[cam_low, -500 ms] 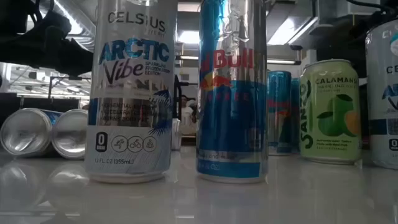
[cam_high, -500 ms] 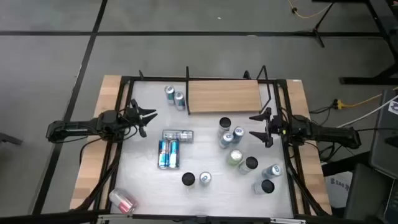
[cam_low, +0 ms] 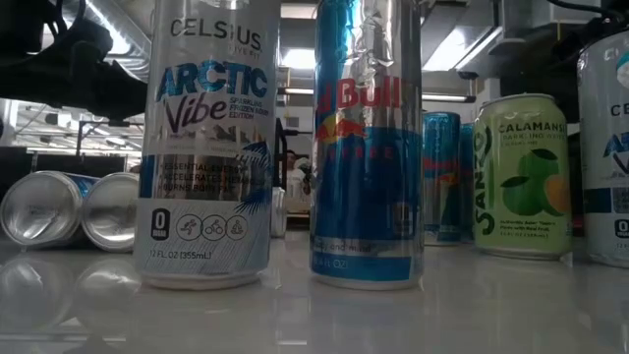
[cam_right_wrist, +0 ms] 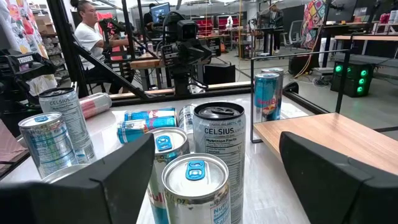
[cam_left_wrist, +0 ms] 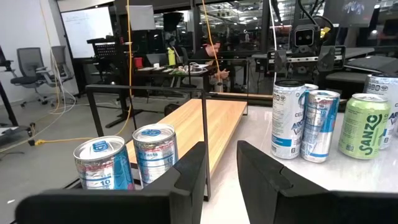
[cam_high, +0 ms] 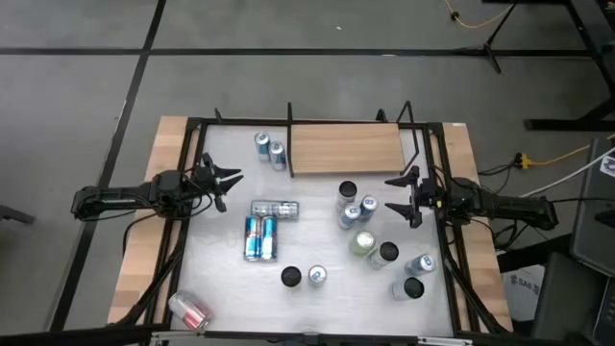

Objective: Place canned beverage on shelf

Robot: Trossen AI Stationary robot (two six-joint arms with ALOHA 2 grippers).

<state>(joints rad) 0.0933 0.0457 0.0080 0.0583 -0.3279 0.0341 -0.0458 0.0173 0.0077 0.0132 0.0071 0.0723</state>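
Note:
The shelf (cam_high: 346,149), a light-brown board with thin black uprights, lies bare at the table's far edge. Two cans (cam_high: 270,148) stand at its left end. A cluster of upright cans (cam_high: 356,207) stands just in front of it, on the right half of the table. Three cans (cam_high: 264,226) lie on their sides at mid-table. My left gripper (cam_high: 233,179) hovers at the left, pointing toward the shelf, its fingers (cam_left_wrist: 189,171) open by a narrow gap with nothing between. My right gripper (cam_high: 388,192) stands wide open just right of the cluster, touching nothing.
More upright cans (cam_high: 404,269) stand at the near right, and two (cam_high: 303,277) near the front middle. A pink can (cam_high: 189,309) lies at the near left corner. A black frame (cam_high: 192,125) rims the table. A person (cam_right_wrist: 93,37) sits beyond the table.

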